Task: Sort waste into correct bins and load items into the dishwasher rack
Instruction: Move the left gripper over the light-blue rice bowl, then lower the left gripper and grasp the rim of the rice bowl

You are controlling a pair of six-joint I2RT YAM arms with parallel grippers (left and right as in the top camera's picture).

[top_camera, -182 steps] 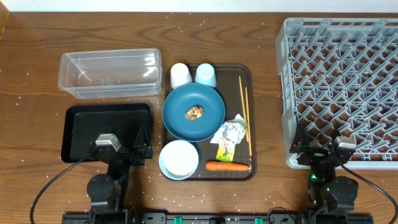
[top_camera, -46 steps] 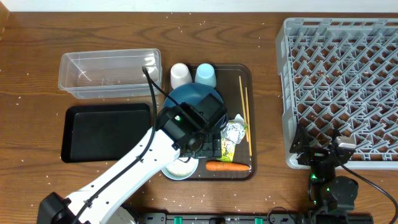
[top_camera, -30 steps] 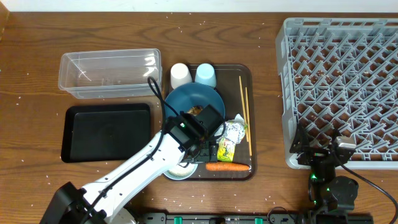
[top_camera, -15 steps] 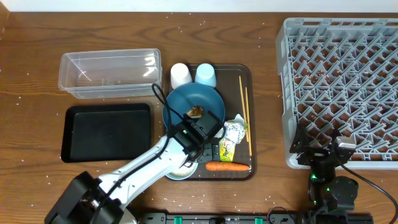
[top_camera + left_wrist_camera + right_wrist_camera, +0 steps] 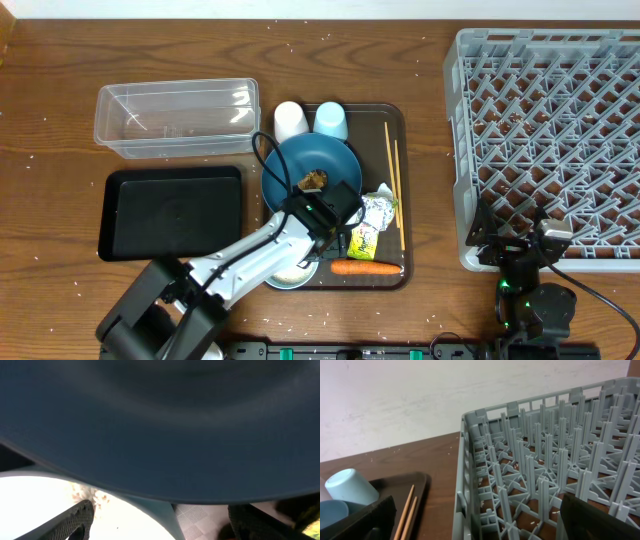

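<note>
Overhead, the wooden table (image 5: pixel 60 90) looks speckled; left fingers (image 5: pixel 75 521) and right fingers (image 5: pixel 370 521) spread wide.

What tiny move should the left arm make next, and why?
Probably close the left pincer on the right rim of the white bowl: its fingers are spread wide, low astride that rim, gripping nothing.

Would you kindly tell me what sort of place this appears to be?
Likely a lab table staged as a dish-clearing station: a grey dishwasher rack, a brown serving tray with a blue plate and carrot, plus a clear tub and black tray.
</note>
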